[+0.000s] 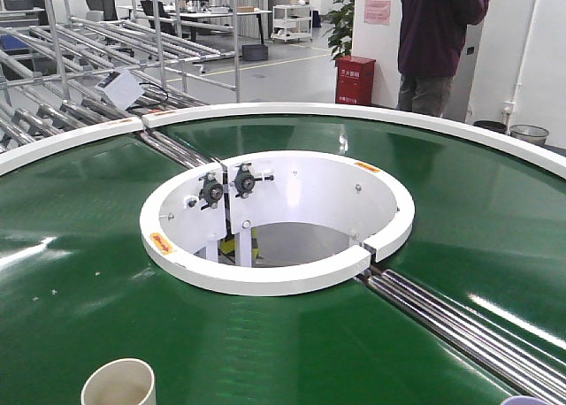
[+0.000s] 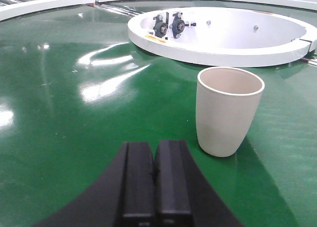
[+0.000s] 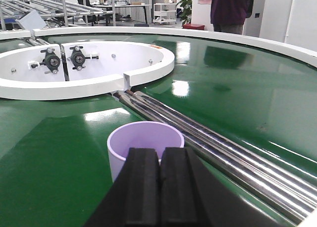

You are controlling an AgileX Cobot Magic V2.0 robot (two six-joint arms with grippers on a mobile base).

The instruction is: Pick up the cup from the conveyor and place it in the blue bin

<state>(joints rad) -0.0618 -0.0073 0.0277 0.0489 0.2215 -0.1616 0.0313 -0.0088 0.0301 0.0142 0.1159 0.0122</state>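
Cream cup (image 2: 229,110) is standing upright on the conveyor (image 2: 74,113), on the green belt just outside the white inner rim (image 2: 218,51). Mouth is facing up and the long axis is running vertical. Walls are tapering to a narrower base; looks empty. In the front view the same cup (image 1: 118,383) is showing at the bottom edge, left of centre.

Lavender cup (image 3: 145,147) is also standing upright on the belt, mouth up, just beside the steel rollers (image 3: 233,157). Its lower part is hiding behind the right claw.

Left gripper (image 2: 154,155) is hanging low over the belt with its pads pressed together and pinching nothing. The cream cup is sitting near it, ahead and off to the right, apart from the pads. Right gripper (image 3: 159,157) is likewise pressed together and empty, with the lavender cup right ahead of it.

Progress, as I am judging it: nothing is done. Neither cup is being held and both are resting on the belt. What is left is opening a claw, closing round a cup wall, lifting and carrying. The blue bin is not showing on the belt in any view.

A person (image 1: 438,42) is standing beyond the far rim.
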